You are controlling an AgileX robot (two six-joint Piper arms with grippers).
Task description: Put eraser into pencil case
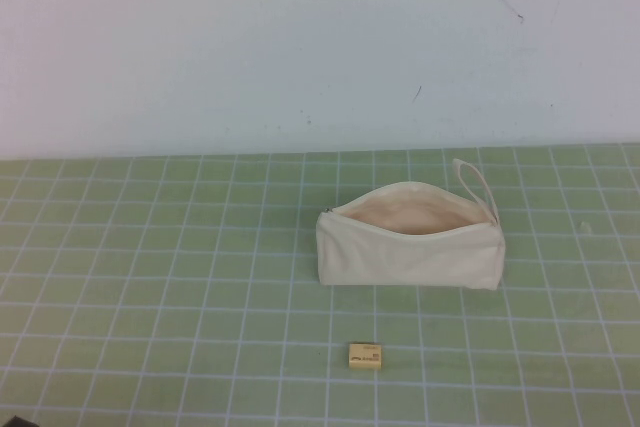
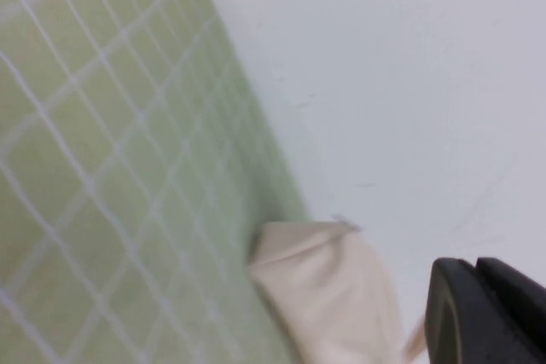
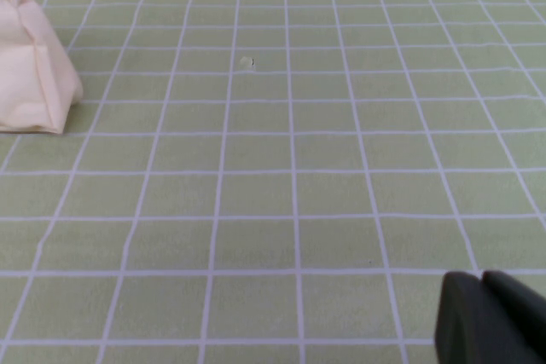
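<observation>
Your left claw (image 2: pixel 486 313) and right claw (image 3: pixel 490 317) show only as a dark corner of hardware in their own wrist views, and neither appears in the high view, but both are fully shut; both look held back at the near edge of the green grid mat (image 1: pixel 150 277), with nothing between them. Nearest to you, out ahead of both claws and roughly midway between them, lies the eraser (image 1: pixel 365 355): a tiny tan-yellow block, flat on the mat, dark print on top. Judge it light and firm with slightly grippy sides; take it across its two short sides, from straight above, because it sits low and a shallow pinch could flick it away. Farther out, just behind the eraser and well clear of it, sits the pencil case (image 1: pixel 410 242): cream-white soft fabric, standing on its long edge, zip open, pale beige lining showing, and a thin loop strap (image 1: pixel 475 187) at the end toward the right claw's side. Expect the pouch to sag or slide if nudged, so drop the eraser through the mouth rather than pressing on the cloth.
</observation>
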